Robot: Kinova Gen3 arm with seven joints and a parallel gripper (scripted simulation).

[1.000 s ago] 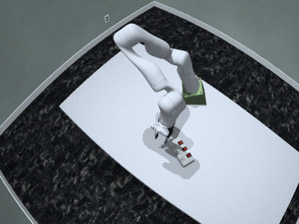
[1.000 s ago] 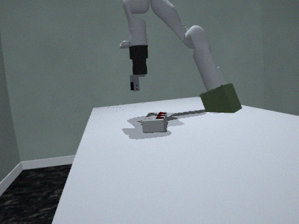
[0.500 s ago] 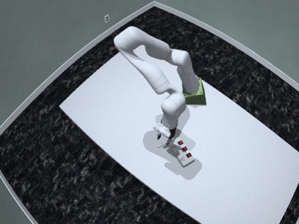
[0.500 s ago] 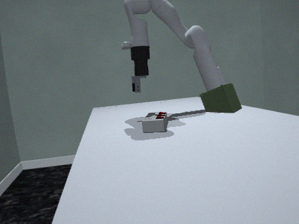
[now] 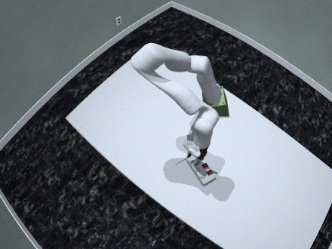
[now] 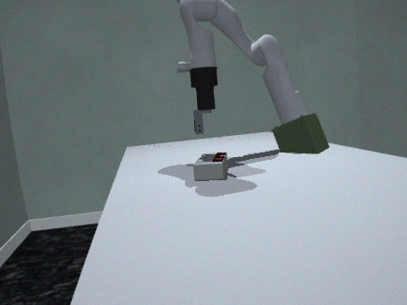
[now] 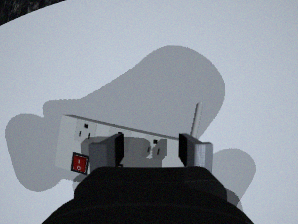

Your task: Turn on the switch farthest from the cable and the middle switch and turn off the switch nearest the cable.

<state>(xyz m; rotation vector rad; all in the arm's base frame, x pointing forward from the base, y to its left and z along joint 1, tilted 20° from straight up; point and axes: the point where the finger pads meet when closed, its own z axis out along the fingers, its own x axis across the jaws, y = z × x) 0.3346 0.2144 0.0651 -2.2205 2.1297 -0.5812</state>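
Note:
A white power strip (image 5: 204, 170) lies flat on the white table, right way up. It also shows in the exterior view (image 6: 210, 167) and in the wrist view (image 7: 127, 145). Two red switches (image 5: 207, 169) show on it in the top view; the end toward the thin cable (image 5: 181, 161) is hidden under my wrist. One red switch (image 7: 80, 163) shows in the wrist view at the strip's left end. My gripper (image 6: 199, 124) is open and empty. It hangs well above the strip, over its cable end, and also shows in the wrist view (image 7: 150, 149).
The arm's green base block (image 5: 219, 102) stands at the table's far side, also in the exterior view (image 6: 301, 134). The table's front edge runs well away from the strip. A dark patterned floor surrounds the table.

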